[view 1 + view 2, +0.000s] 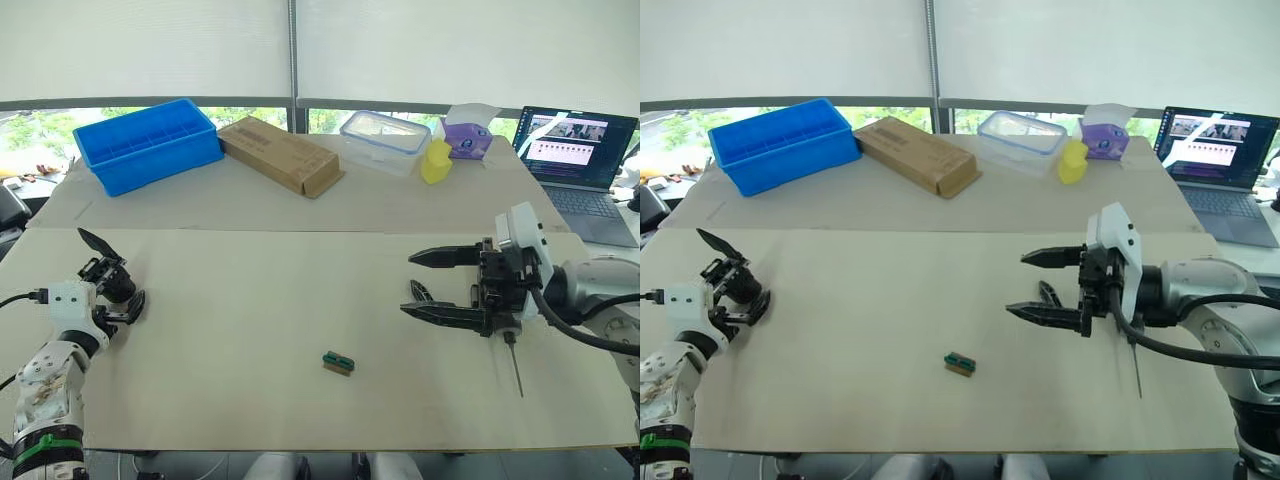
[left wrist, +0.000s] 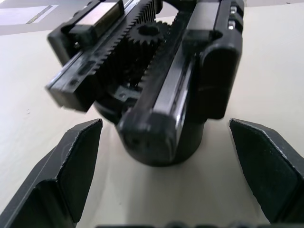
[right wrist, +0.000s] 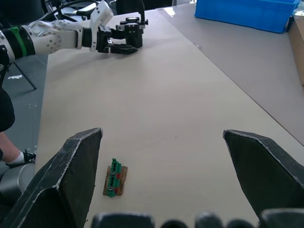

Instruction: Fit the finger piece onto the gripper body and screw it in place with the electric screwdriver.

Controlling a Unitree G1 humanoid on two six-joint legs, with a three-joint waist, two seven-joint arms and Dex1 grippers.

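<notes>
Resting apart: one gripper body (image 2: 152, 90), one electric screwdriver (image 1: 513, 363), one green block (image 1: 338, 362).

Open tabletop (image 1: 250, 330) around small green-and-brown block (image 1: 338, 362)

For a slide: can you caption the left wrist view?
Left gripper open, its jaws either side of the gripper body standing on the table.

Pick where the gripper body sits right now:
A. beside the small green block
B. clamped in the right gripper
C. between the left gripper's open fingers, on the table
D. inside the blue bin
C: the gripper body stands on the table between the spread fingers of the left gripper, which flank its round base without visibly touching it.
</notes>
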